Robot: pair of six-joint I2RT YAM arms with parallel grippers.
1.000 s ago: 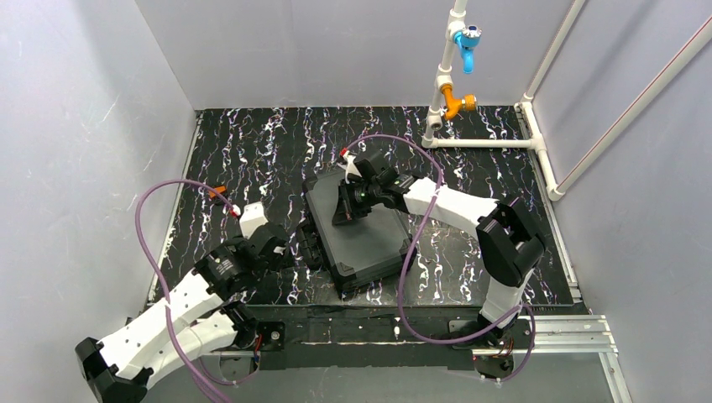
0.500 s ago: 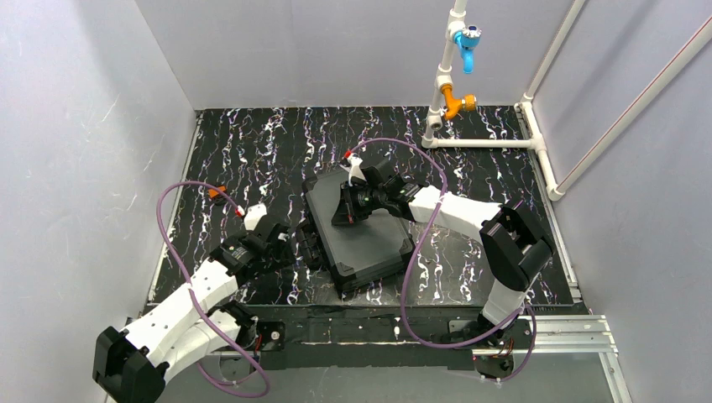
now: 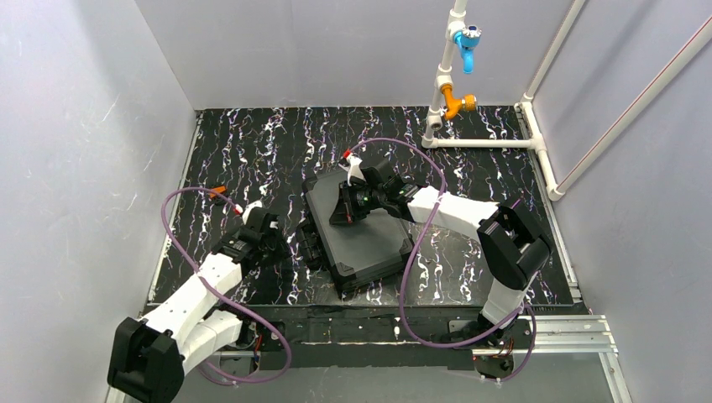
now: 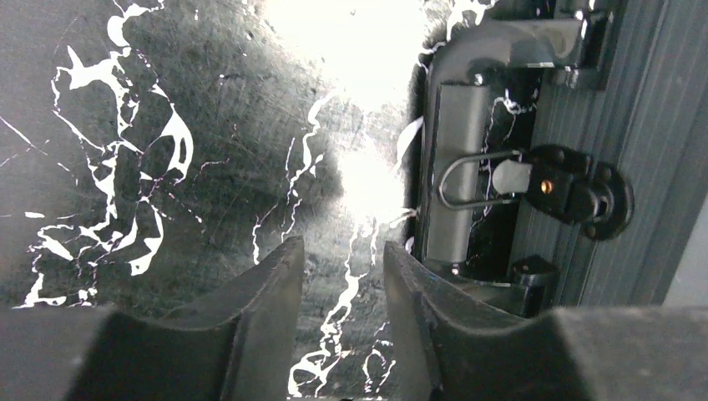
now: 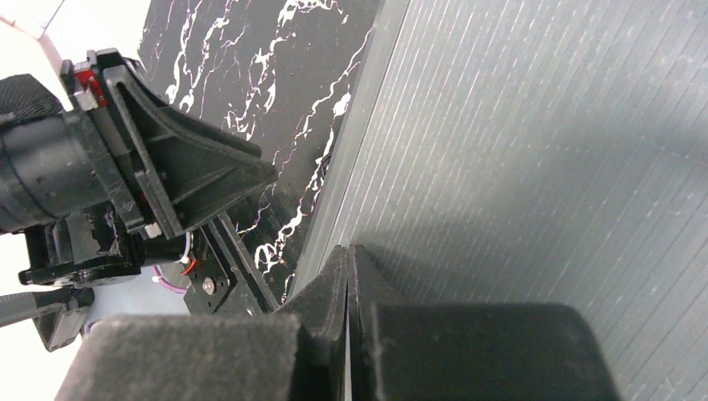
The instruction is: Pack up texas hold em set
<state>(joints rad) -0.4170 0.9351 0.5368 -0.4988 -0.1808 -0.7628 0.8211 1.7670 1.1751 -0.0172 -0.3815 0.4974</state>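
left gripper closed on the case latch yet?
No: the left wrist view shows the left gripper with jaws apart over the table, the case latch off to one side, untouched.

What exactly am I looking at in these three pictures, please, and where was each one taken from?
These are two white robot arms, the left arm and the right arm, bolted at the near edge of a black marbled table. The wide picture comes from a fixed camera above and behind them. The other two come from a small camera on each wrist, so that arm's own fingers fill the bottom of the picture. A closed black case lies in the middle of the table. The right gripper is shut and holds nothing, with its tips on or just above the ribbed lid near one edge. The left gripper is open and empty, low over the table beside the case, where a metal latch shows. White pipes stand at the back right.
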